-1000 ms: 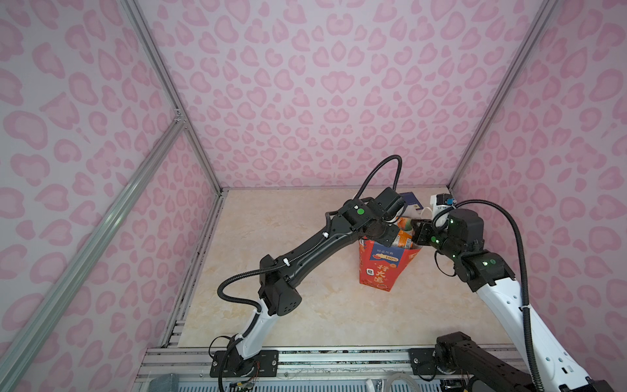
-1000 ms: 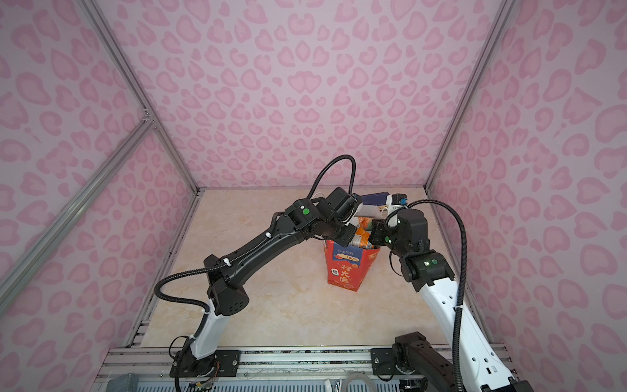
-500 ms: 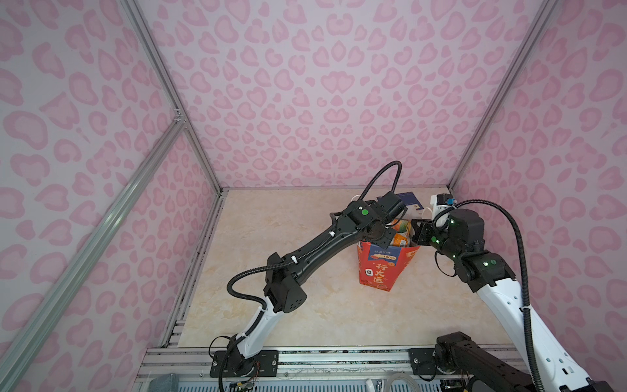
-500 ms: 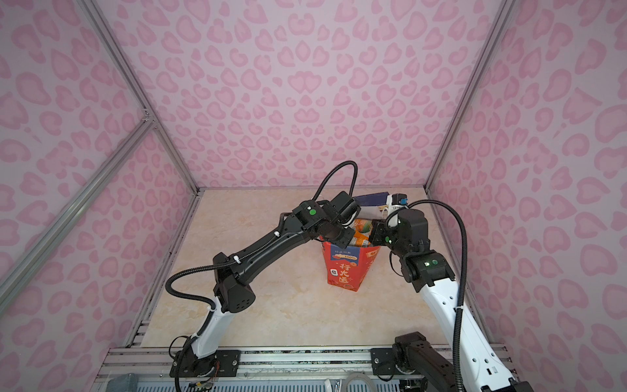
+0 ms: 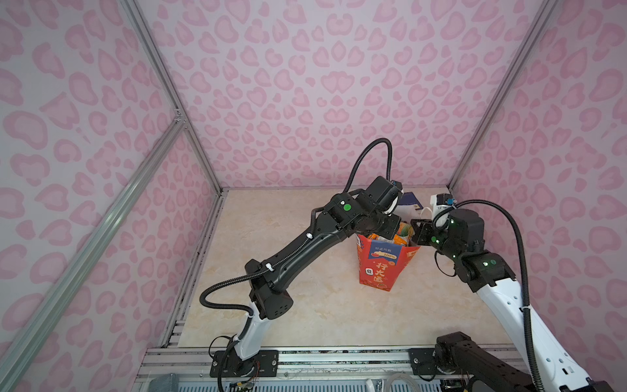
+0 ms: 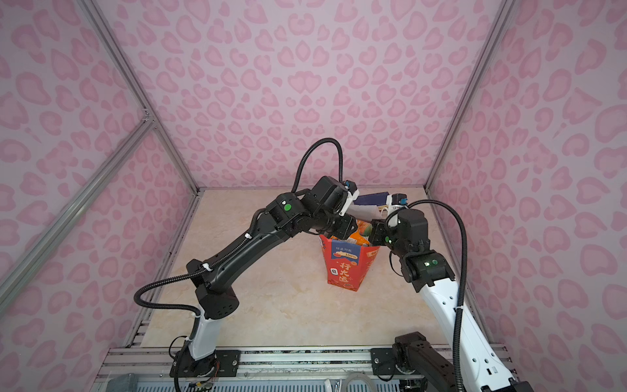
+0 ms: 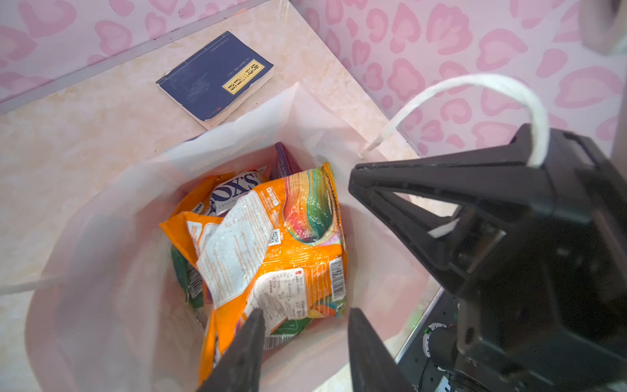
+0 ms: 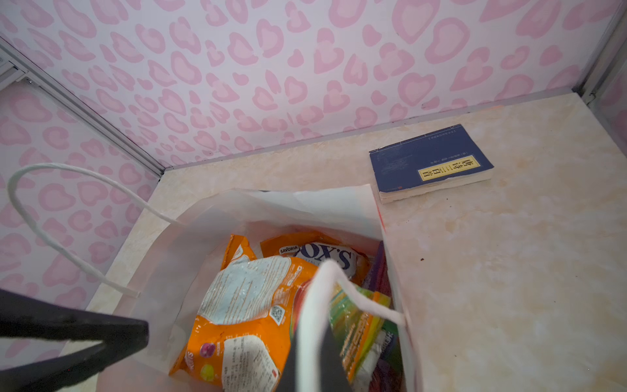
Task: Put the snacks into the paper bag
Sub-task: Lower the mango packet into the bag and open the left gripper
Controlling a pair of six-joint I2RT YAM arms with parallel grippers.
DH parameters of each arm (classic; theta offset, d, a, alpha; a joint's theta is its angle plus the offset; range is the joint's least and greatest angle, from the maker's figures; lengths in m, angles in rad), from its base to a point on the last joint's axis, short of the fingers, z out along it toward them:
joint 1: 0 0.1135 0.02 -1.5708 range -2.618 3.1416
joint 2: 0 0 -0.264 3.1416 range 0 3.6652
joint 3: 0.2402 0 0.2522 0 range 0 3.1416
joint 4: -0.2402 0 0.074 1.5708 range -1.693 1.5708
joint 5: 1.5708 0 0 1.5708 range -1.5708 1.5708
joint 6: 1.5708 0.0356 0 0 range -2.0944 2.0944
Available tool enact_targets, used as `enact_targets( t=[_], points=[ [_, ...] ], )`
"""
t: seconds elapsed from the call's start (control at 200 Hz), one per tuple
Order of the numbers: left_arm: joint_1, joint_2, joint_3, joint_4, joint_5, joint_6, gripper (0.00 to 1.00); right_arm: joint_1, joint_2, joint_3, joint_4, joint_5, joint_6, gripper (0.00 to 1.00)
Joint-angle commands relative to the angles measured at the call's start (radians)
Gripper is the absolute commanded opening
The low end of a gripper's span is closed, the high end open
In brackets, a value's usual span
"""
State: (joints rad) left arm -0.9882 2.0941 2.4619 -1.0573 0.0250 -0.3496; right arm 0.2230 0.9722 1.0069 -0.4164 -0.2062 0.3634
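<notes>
Snacks (image 7: 271, 244), glossy orange plastic packets, inside tall red paper bag (image 5: 380, 271): light, slippery; pinch sealed edge. My left gripper (image 7: 307, 315) parted, empty; right gripper (image 7: 359, 180) clamps bag rim.

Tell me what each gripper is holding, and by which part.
Right gripper is shut on the top rim of the paper bag, beside its cord handle. Left gripper is open over the snacks, holding nothing.

A red paper bag (image 6: 344, 268) stood upright on the beige floor (image 6: 288, 305), orange snacks (image 6: 359, 238) showing in its mouth. The left gripper (image 6: 339, 232) hung over the opening; the right gripper (image 6: 375, 234) sat at its right rim. A dark blue book (image 6: 371, 199) lay behind.
</notes>
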Motion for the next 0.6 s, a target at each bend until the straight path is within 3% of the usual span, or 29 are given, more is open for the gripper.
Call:
enact_targets(
  t=[0.0, 0.26, 0.595],
  points=[
    [0.001, 0.015, 0.017, 0.058, 0.029, -0.012, 0.31, 0.004, 0.000, -0.004, 0.013, -0.009, 0.000, 0.00],
    [0.018, 0.086, 0.032, 0.066, 0.018, -0.015, 0.09, 0.003, -0.004, -0.005, 0.013, -0.008, 0.000, 0.00],
    [0.051, 0.193, 0.029, 0.034, -0.006, -0.014, 0.03, 0.004, -0.004, -0.004, 0.013, -0.006, 0.000, 0.00]
  ],
)
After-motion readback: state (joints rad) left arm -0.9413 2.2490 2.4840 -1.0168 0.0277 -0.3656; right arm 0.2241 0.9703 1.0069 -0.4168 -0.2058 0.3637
